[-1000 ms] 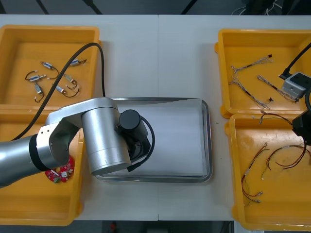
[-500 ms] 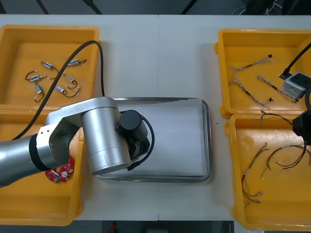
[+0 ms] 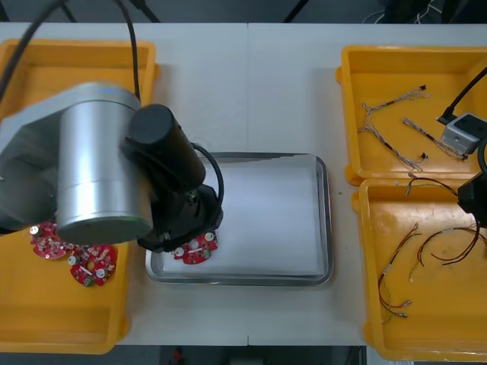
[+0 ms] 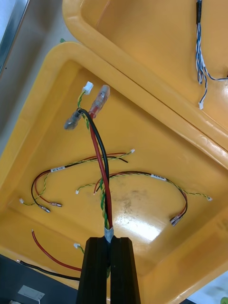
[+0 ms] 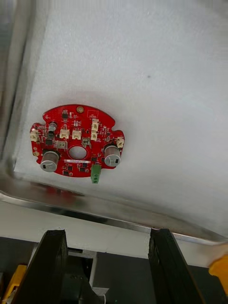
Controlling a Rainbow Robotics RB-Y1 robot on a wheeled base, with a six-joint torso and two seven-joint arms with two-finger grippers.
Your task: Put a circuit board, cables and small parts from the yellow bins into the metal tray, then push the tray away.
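You have one round red circuit board (image 3: 196,249) (image 5: 76,141) lying flat, parts upward, on the white floor of the metal tray (image 3: 324,220), in its near left corner just inside the rim. Two more boards (image 3: 47,242) lie side by side in the near left bin (image 3: 61,323). Your far right bin (image 3: 396,68) holds thin blue and white cables (image 3: 388,138), spread out. Loose red and yellow cables (image 3: 428,251) curl in the near right bin (image 3: 445,327). One red and black cable (image 4: 100,156) is pinched in the right gripper (image 4: 110,243), stretching out over that bin.
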